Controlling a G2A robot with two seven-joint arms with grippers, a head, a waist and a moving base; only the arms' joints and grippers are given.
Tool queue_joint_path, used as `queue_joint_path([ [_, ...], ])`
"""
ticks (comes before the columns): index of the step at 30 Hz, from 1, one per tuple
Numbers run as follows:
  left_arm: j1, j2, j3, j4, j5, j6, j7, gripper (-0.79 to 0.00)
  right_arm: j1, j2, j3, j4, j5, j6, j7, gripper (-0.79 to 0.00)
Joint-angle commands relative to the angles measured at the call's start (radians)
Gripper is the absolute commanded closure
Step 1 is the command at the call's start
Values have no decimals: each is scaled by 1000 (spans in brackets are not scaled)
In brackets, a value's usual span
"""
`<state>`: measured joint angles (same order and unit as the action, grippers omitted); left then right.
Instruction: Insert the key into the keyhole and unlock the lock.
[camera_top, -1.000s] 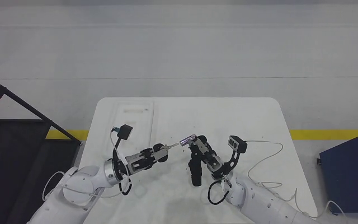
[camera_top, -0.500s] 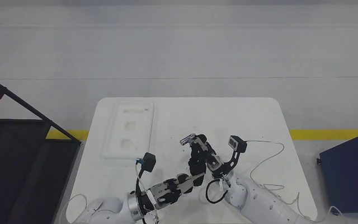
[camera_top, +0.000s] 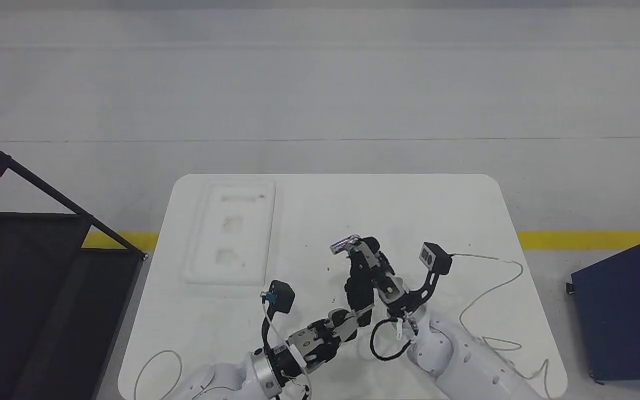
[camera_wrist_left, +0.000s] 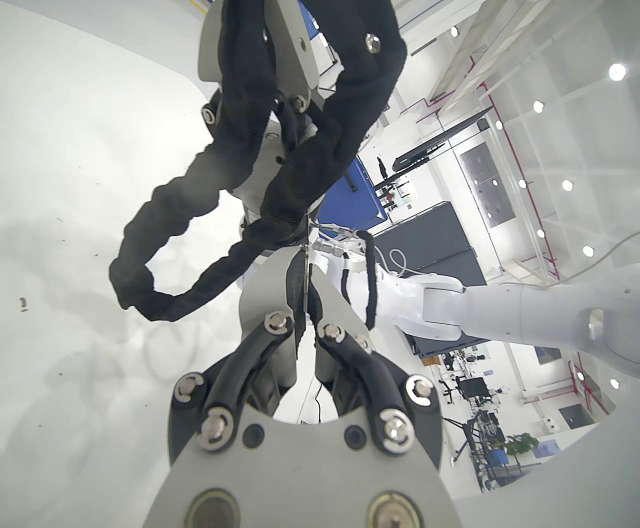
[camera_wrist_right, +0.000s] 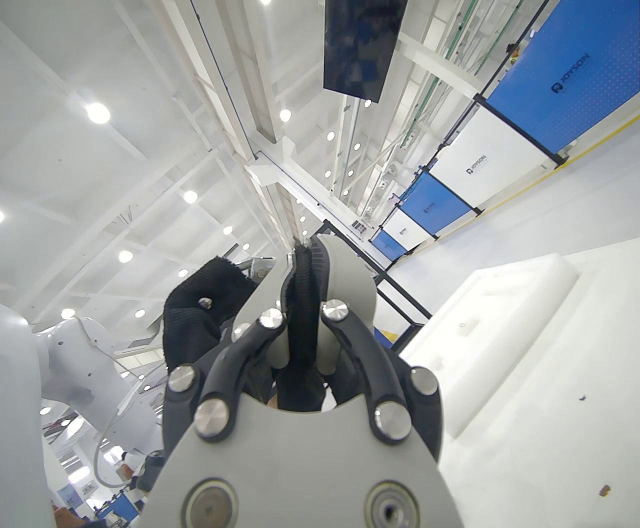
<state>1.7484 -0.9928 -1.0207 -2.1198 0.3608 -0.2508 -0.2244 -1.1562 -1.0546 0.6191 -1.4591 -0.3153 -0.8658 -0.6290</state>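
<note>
While right gripper (camera_top: 352, 250) pinches lock (camera_top: 345, 242), left gripper (camera_top: 350, 317) at 6 o'clock pinches key (camera_wrist_left: 303, 280): likely insertion step, needing careful tip alignment.

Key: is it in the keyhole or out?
Out. The key sits pinched in the left gripper's shut jaws, well apart from the lock at the right gripper.
</note>
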Motion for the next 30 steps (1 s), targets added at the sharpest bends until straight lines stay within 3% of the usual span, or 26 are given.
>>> queue_joint_path([
  [1,0,0,0,-1,-1,-1,-1,0,1,0,-1,0,1,-1,0,0],
  [17,0,0,0,-1,-1,-1,-1,0,-2,-1,2,-2,3,10,6,0],
  [30,0,0,0,-1,-1,-1,-1,0,-80,6,123,-61,4,63,86,0],
])
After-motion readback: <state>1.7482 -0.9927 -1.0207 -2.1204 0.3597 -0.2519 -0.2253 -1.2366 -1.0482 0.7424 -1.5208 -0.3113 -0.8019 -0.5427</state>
